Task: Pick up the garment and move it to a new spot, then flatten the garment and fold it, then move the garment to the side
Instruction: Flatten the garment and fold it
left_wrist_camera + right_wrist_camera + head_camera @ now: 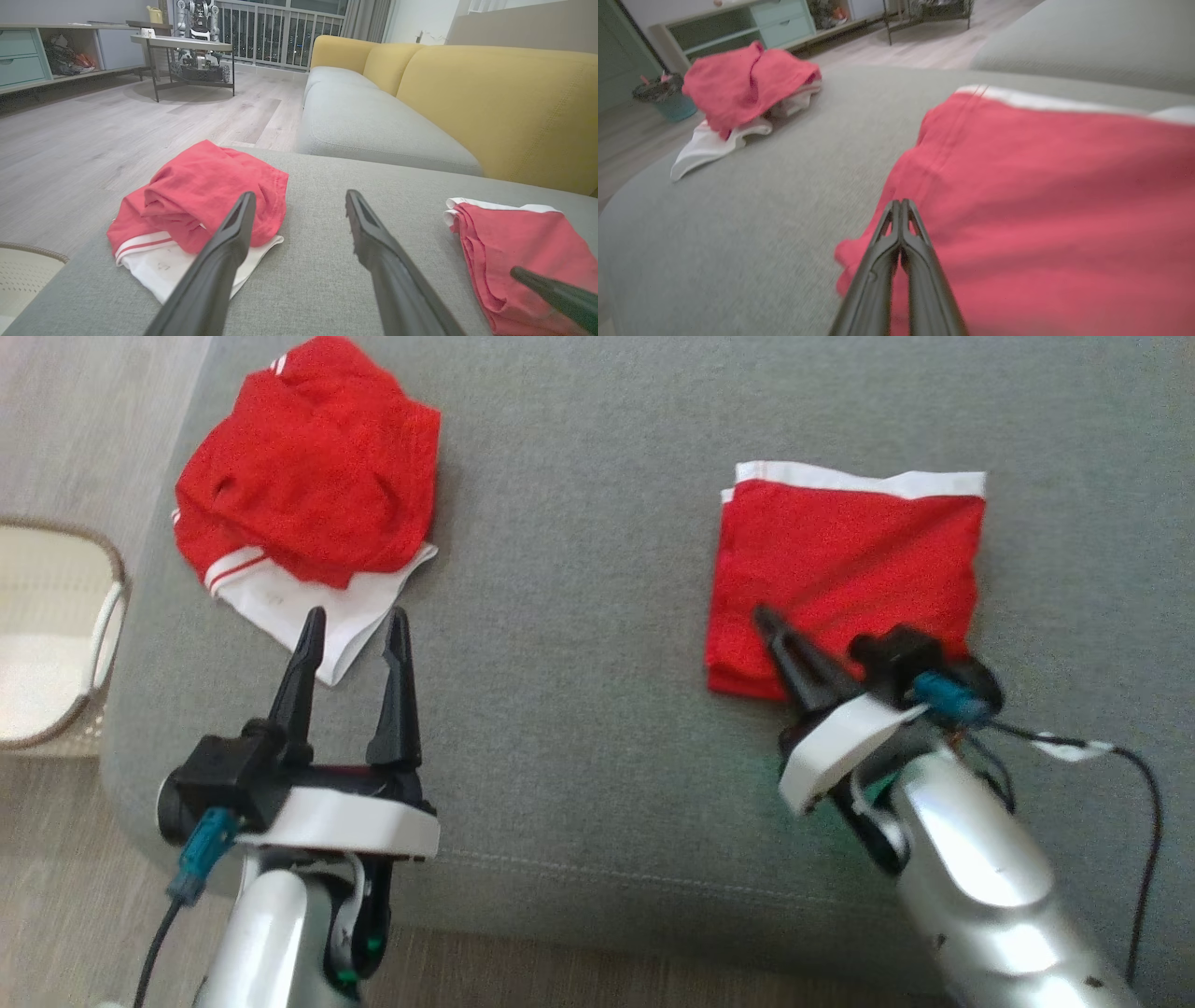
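Lying flat on the grey seat cushion [579,616], the folded garment [845,569] sits on the robot's right side; it is red, squared off, with a white band along its far edge; in the right wrist view the same cloth [1041,196] shows shallow creases but no loose flaps

Right gripper [761,613]: fingers pressed together into a single point, angled up and to the left over the near left corner of the folded garment; the wrist view [901,201] shows the tips meeting just above the red hem, with no cloth visible between them; whether the tips touch the fabric cannot be told

Left gripper [356,616]: fingers spread wide and holding nothing, pointing away from the robot; its left finger overlaps the white corner of the crumpled garment [308,495] in the head view; its own camera [300,196] shows grey cushion and the crumpled garment's red edge between the two tips

Crumpled garment: a bunched heap of red over white cloth near the cushion's far left corner, well apart from the folded garment [518,242]

Surroundings: a pale woven basket [56,644] stands on the wood floor [70,140] beside the cushion's left edge; a yellow backrest [490,102] rises beyond the seat; a low table [182,44] stands across the room
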Controlling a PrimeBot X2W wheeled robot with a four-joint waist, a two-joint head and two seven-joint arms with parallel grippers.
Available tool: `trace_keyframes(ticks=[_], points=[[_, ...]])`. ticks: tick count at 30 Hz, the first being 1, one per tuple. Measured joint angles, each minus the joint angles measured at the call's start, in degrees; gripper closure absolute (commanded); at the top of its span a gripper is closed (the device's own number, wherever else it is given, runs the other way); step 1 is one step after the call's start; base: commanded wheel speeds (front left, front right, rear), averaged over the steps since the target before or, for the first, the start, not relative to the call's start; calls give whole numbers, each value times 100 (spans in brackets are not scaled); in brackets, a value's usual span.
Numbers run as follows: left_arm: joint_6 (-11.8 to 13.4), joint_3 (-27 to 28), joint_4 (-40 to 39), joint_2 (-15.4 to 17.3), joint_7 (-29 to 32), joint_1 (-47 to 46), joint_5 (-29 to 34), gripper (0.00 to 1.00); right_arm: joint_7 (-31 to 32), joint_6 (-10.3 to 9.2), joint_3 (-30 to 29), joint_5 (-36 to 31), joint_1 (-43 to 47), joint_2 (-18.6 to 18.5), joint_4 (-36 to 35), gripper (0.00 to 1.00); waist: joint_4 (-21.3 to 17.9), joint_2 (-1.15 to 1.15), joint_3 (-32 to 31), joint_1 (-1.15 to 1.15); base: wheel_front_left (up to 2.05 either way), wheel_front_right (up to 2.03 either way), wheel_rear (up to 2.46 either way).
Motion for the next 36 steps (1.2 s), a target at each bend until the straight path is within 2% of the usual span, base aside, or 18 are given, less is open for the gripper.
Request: trace_keyframes(ticks=[6,11,16,21,22,23,24,36], points=[[-1,194,-4,1,0,219,97,0,0,0,-918,-42,159,1,-825,100,-243,0,-334,0,0,0,0],[-5,359,-21,1,0,349,183,0,0,0,-1608,-345,761,10,-1502,100,-473,0,-665,0,0,0,0],[0,460,-30,2,0,554,189,0,0,0,-1922,-643,1376,58,-2030,100,-720,0,-925,0,0,0,0],[-8,435,69,3,0,683,189,0,0,0,-2109,-769,1792,78,-2206,100,-917,0,-1056,0,0,0,0],[-7,427,96,3,0,692,189,0,0,0,-2126,-750,1842,82,-2210,59,-945,0,-1070,0,0,0,0],[-3,415,107,3,0,701,189,0,0,0,-2126,-714,1881,86,-2226,7,-969,0,-1080,0,0,0,0],[0,397,105,4,0,714,189,0,0,0,-2118,-691,1919,89,-2265,0,-991,0,-1087,0,0,0,0],[5,322,159,4,0,857,189,0,0,0,-2128,-547,2056,111,-2363,0,-1048,0,-1118,0,0,0,0]])
